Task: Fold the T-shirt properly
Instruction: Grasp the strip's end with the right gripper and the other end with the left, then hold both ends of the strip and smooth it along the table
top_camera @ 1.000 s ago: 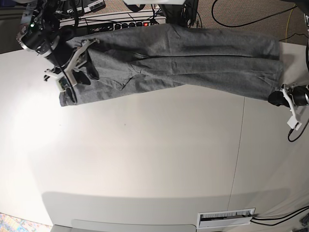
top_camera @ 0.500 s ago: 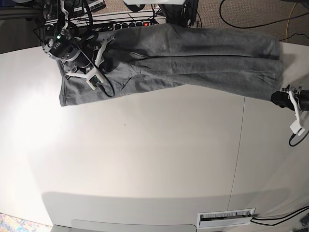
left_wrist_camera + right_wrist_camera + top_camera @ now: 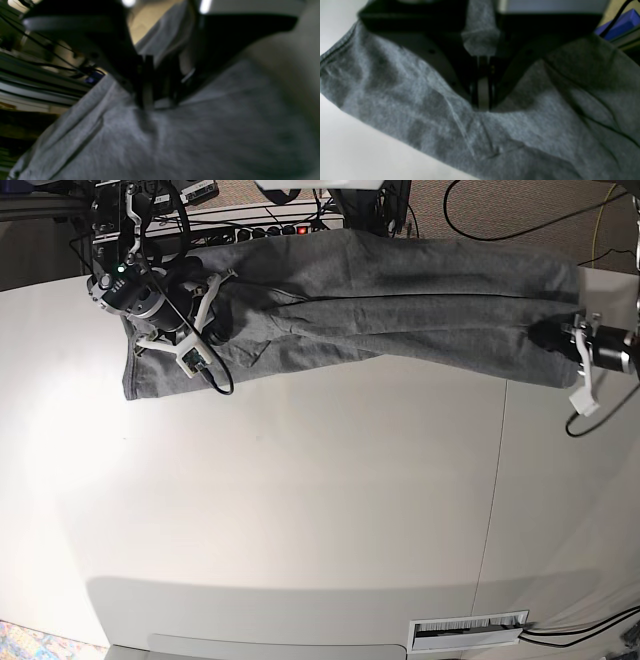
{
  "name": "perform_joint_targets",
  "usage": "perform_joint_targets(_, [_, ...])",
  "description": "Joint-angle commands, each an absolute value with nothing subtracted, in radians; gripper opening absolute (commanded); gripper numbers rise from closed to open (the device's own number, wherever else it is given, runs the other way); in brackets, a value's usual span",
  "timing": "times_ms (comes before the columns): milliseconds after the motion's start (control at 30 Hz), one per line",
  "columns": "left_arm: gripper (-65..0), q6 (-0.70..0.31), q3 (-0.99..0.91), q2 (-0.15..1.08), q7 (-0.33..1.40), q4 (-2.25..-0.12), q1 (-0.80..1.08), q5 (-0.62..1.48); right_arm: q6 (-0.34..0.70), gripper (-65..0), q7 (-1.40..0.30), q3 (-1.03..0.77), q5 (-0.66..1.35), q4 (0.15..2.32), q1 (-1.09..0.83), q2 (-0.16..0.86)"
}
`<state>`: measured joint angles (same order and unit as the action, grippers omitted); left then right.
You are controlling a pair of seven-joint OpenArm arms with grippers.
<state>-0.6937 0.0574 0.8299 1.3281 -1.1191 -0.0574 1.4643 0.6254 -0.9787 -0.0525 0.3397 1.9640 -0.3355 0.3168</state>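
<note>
T-shirt [image 3: 390, 305] stretched along far edge of counter [image 3: 300, 500]; right tool [image 3: 482, 100] clamped on cloth at its left end; left tool [image 3: 157, 100] at right end, grip uncertain, view blurred; confirm both pinches, then lift evenly, keeping fabric taut.

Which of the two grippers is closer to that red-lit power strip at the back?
The right gripper, just in front of the power strip; the left gripper is at the T-shirt's far end.
</note>
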Motion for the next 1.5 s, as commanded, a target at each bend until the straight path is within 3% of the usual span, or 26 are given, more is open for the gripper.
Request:
perform_joint_targets(0, [-57.5, -0.698, 0.047, 0.844, 1.322, -1.129, -0.057, 1.484, 0.624, -65.0, -0.946, -0.057, 0.326, 1.976, -0.33, 0.327])
perform_joint_targets(100, [-61.3, -0.698, 0.047, 0.804, 1.259, -1.129, -0.038, 1.484, 0.624, -65.0, -0.907, -0.057, 0.283, 1.949, -0.329, 0.327])
perform_joint_targets(400, [-62.7, -0.698, 0.047, 0.739, 0.902, -1.129, -0.031, 0.989, 0.622, -65.0, -0.672, -0.057, 0.136, 1.789, -0.32, 0.327])
perform_joint_targets(733, [-62.7, -0.698, 0.047, 0.715, 0.674, -1.129, -0.039, 0.707, 0.62, -65.0, -0.664, -0.057, 0.134, 1.656, -0.136, 0.327])
perform_joint_targets(900, [-62.7, -0.698, 0.047, 0.715, 0.656, -1.129, -0.077, 0.628, 0.62, -65.0, -0.665, -0.057, 0.134, 1.589, -0.059, 0.327])
perform_joint_targets(1033, [-62.6, -0.698, 0.047, 0.722, 0.686, -1.129, -0.12, 0.675, 0.621, -65.0, -0.673, -0.057, 0.154, 1.573, -0.044, 0.326])
perform_joint_targets(1133, [-62.5, -0.698, 0.047, 0.725, 0.818, -1.129, -0.164, 0.834, 0.621, -65.0, -0.684, -0.057, 0.176, 1.573, -0.044, 0.326])
perform_joint_targets(1300, [-59.3, -0.698, 0.047, 0.736, 1.043, -1.13, -0.205, 1.155, 0.621, -65.0, -0.683, -0.057, 0.175, 1.573, -0.044, 0.327])
perform_joint_targets(1467, [-53.8, -0.698, 0.047, 0.775, 1.156, -1.13, -0.201, 1.264, 0.621, -65.0, -0.683, -0.057, 0.175, 1.573, -0.044, 0.327])
